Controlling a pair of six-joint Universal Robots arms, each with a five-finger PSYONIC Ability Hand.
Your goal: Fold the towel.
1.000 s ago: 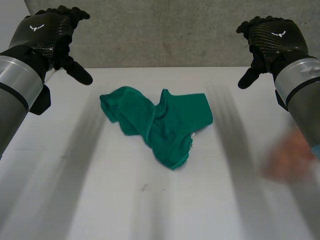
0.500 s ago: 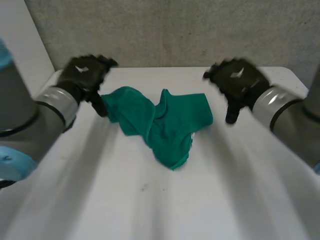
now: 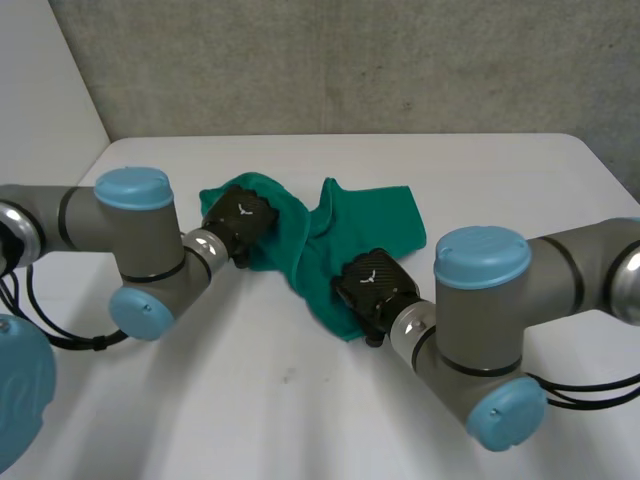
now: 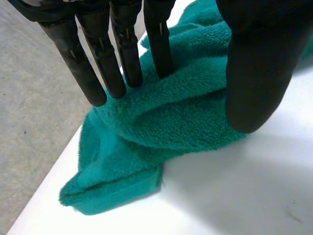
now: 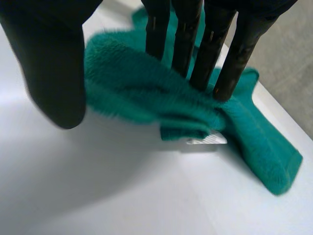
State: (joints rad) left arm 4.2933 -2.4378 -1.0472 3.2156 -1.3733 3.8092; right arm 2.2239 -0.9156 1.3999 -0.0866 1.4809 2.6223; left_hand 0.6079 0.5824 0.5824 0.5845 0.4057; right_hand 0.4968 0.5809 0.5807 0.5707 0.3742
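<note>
Beginning at the left hand's fingers (image 4: 159, 46): straight, side by side, tips dug into a raised ridge of the towel (image 4: 171, 122), with the thumb (image 4: 259, 73) set against the ridge's other side. Read as a pinch still closing on cloth rather than a flat press. Much the same at the right hand's fingers (image 5: 183, 34): straight, sunk into a hump of towel (image 5: 132, 88), thumb (image 5: 54, 63) opposite, cloth gathered between. Just past those fingertips, a white label (image 5: 205, 140) peeking from under a fold.

Outward, in the head view: left hand (image 3: 243, 215) planted on the towel's left lobe, right hand (image 3: 372, 285) on its near tongue, both arms stretched low over the tabletop (image 3: 300, 400).

Changed within the last second: from raised and wide apart, clear of the cloth, to down on it and starting to close. Towel itself not noticeably shifted. Judged as reach done and grasp still being made, with spreading not yet begun and no fold made.

Towel (image 3: 370, 215) lying crumpled mid-tabletop, a little toward the far side. Long axis roughly side to side, left lobe to right corner, with a shorter tongue pointing back toward the robot. About to be gripped at the left end and the near tip, so probably calling for a pull apart to open it flat before any folding.
</note>
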